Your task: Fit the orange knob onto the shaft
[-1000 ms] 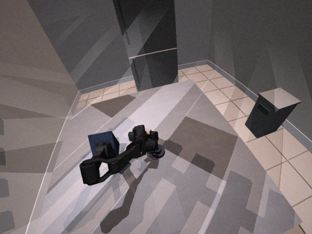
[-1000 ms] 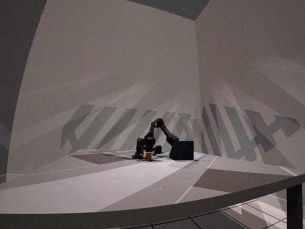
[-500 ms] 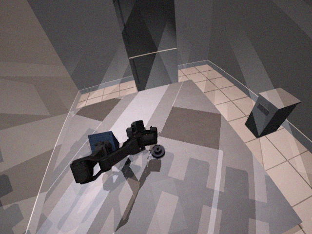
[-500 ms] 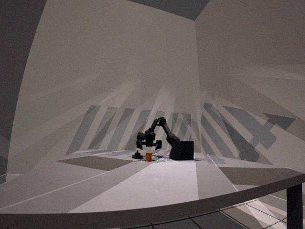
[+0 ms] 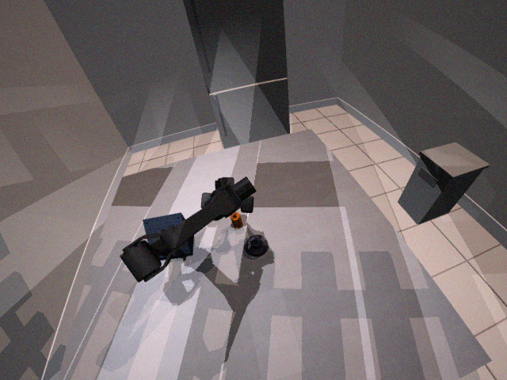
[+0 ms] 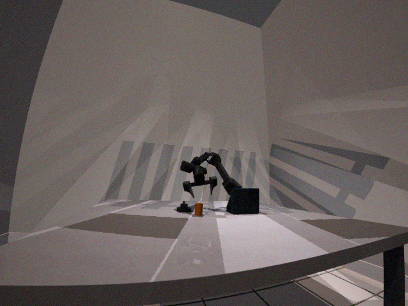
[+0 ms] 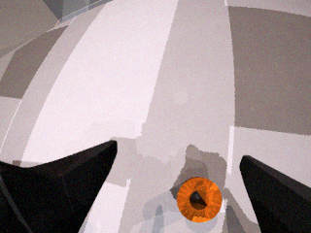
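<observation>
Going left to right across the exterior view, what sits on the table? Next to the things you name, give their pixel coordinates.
The pedestal (image 5: 256,245) (image 6: 183,208), then the orange knob (image 5: 236,221) (image 6: 198,209) (image 7: 208,209), then the arm's dark base (image 5: 161,221) (image 6: 245,201).

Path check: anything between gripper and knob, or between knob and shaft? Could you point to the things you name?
Nothing visible in either gap. The open gripper (image 6: 202,196) (image 7: 181,154) hangs above the knob (image 5: 236,221) (image 6: 198,209) (image 7: 208,210), which stands upright on the table (image 5: 303,233) (image 6: 131,257) (image 7: 190,116), beside the pedestal with the shaft (image 5: 257,246) (image 6: 183,208).
</observation>
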